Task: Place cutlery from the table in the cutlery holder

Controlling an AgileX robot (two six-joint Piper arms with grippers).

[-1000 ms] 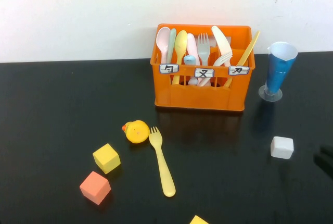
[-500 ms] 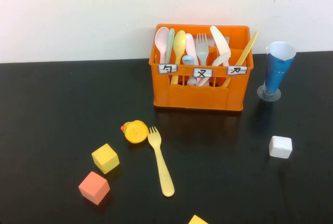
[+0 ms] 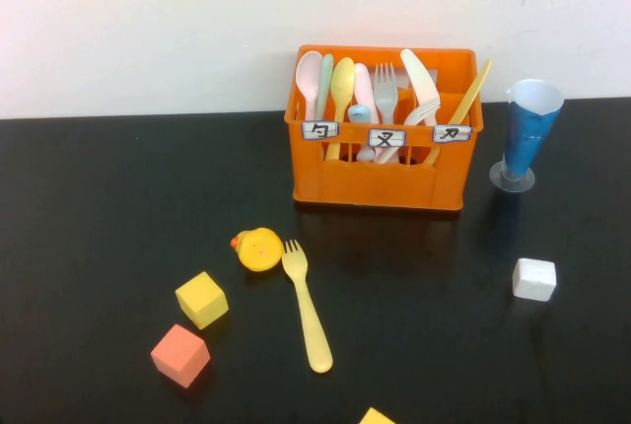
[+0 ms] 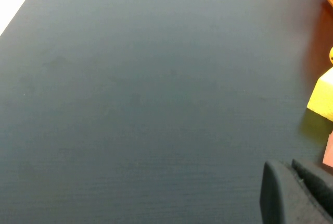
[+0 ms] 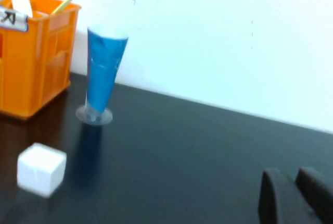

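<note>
From above, a smooth yellow plastic fork (image 3: 307, 309) is seen flat on the glossy black worktop (image 3: 108, 207), beside a duck toy (image 3: 258, 248), in front of the slotted orange cutlery holder (image 3: 380, 173). In the wrist views, the left end effector (image 4: 294, 193) and right end effector (image 5: 294, 197) are barely seen; finger state cannot be told.

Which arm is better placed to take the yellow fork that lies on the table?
Probably the left: the yellow fork lies left of centre, and the left gripper views the yellow cube near it. The right gripper faces the blue cup.
</note>
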